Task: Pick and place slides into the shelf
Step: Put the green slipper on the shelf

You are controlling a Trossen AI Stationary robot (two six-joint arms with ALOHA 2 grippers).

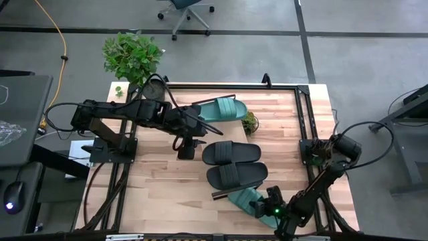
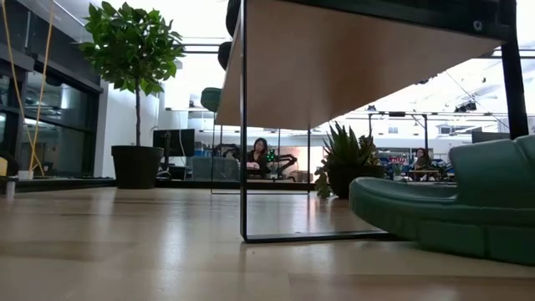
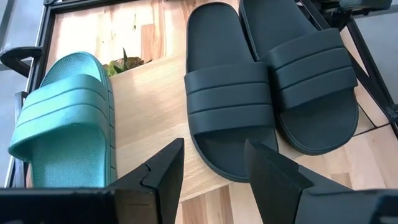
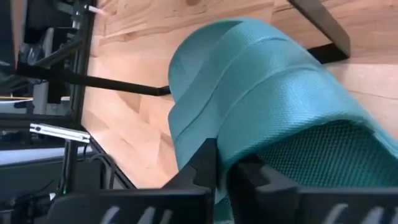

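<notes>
Four slides show in the high view, and the nearest, a teal slide (image 1: 246, 199), lies at the table's front edge under the right gripper (image 1: 264, 207). In the right wrist view the fingers are pressed together on the slide, pinching the edge of its ribbed strap, so the sandal looks taken. The rubber should be light, bendy and fairly grippy; held by one thin edge it will likely droop and swing, so a hold farther in on the ribbed strap would carry it steadier.

Just beyond it, the two black slides (image 1: 233, 164) lie side by side on the shelf (image 1: 281, 127), touching or nearly so. The left gripper (image 1: 186, 146) hangs beside them with its fingers spread and nothing between them; the left wrist view shows the closer black slide (image 3: 227, 93) straight ahead of it.

Farther back, the other teal slide (image 1: 221, 109) rests on the shelf near the far rim, next to a small plant (image 1: 250, 122).

Room is tight: the shelf's dark end frame (image 1: 304, 120) and the table's front edge both stand close to the right arm, while the bare plank right of the black pair looks the most open spot.
</notes>
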